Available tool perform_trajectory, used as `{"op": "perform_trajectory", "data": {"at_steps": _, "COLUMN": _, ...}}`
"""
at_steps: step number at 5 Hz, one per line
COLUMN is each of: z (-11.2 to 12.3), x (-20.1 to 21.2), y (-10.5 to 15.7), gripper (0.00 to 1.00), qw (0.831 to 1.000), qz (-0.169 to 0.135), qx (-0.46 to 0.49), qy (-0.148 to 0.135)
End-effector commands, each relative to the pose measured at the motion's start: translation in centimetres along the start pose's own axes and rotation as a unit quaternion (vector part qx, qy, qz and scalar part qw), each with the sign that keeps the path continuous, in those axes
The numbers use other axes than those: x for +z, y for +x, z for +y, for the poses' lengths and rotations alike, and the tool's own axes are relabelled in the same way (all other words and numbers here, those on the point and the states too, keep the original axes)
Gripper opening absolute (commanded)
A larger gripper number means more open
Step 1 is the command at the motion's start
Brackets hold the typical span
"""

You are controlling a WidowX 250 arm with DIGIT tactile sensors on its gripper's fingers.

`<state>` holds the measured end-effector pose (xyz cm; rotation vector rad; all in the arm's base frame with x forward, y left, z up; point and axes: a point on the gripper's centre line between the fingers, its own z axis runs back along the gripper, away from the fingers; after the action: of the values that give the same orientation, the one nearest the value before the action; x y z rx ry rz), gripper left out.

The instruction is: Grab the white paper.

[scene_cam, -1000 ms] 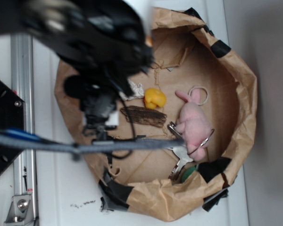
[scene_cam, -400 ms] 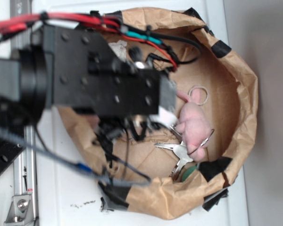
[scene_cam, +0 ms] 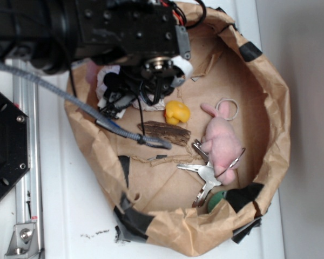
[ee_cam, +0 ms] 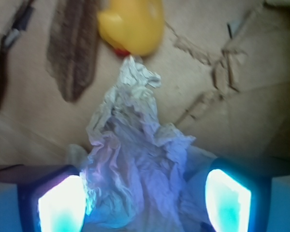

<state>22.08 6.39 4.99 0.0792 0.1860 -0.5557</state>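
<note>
White paper [ee_cam: 135, 164] sits between the end effector [ee_cam: 144, 200] pads only in wrist view.

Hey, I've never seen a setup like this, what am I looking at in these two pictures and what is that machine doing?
This is a small robot arm working over a brown paper bag rolled open like a bowl. One picture looks down from above; the other comes from a camera on the arm's wrist, looking past its claw. The two glowing pads at the bottom are its fingers. Inside the bag lie a wad of white paper, a yellow rubber duck, a piece of bark, a pink plush toy and keys. The claw is open, its fingers either side of the white paper, not yet closed on it.
</note>
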Motion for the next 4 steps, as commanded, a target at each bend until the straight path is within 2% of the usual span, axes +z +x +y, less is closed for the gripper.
{"op": "perform_trajectory", "data": {"at_steps": 1, "z": 0.6, "x": -0.3, "y": -0.5, "gripper": 0.0, "qw": 0.998, "qz": -0.014, "qx": 0.048, "qy": 0.029}}
{"op": "perform_trajectory", "data": {"at_steps": 3, "z": 0.3, "x": -0.1, "y": 0.0, "gripper": 0.0, "qw": 0.998, "qz": -0.018, "qx": 0.048, "qy": 0.037}}
{"op": "perform_trajectory", "data": {"at_steps": 4, "z": -0.5, "x": 1.1, "y": 0.6, "gripper": 0.0, "qw": 0.998, "qz": -0.034, "qx": 0.04, "qy": 0.04}}
